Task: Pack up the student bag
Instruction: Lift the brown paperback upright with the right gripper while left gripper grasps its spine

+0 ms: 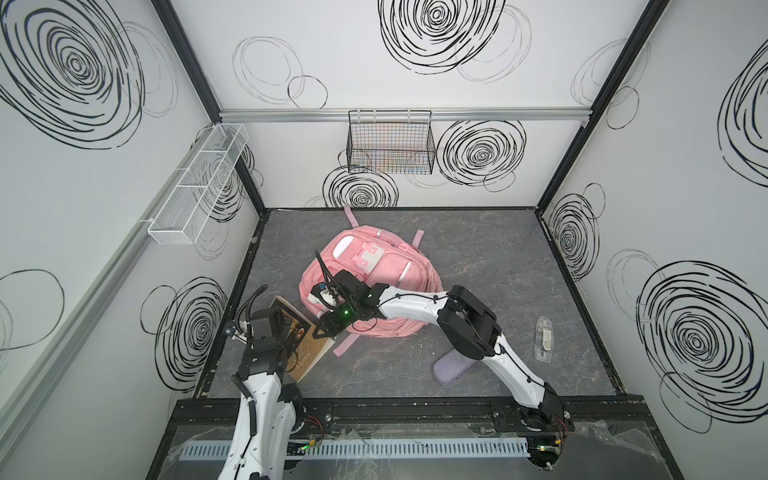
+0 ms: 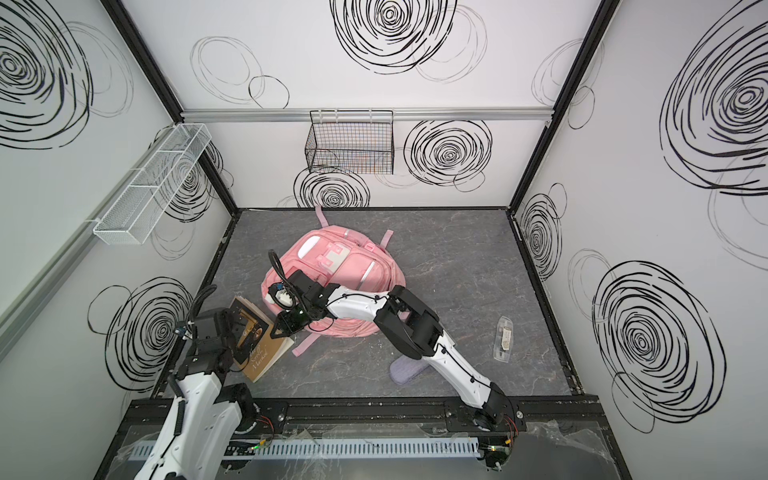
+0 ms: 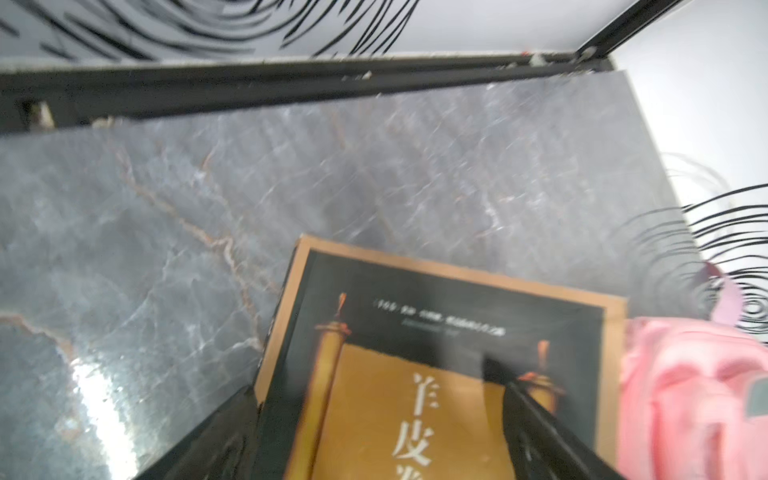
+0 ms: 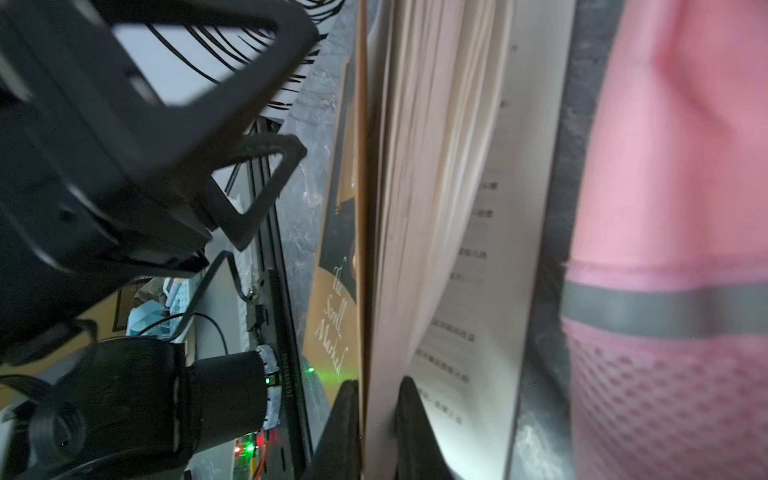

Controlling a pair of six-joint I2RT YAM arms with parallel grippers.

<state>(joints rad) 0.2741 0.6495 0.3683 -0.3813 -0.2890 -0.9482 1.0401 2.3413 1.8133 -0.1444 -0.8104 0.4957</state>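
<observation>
The paperback book (image 1: 305, 353) is clamped edgewise by the right gripper (image 4: 376, 386), likely for lifting. The left gripper (image 3: 374, 378) is spread wide over it, gripping nothing.

We see the book (image 3: 415, 332) cut off at the left wrist view's edge, small print blurred; clear case (image 1: 544, 343) contents too small to tell.

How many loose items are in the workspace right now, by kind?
pink student bag: 1
book: 1
lilac pouch: 1
clear case: 1
Total: 4
</observation>
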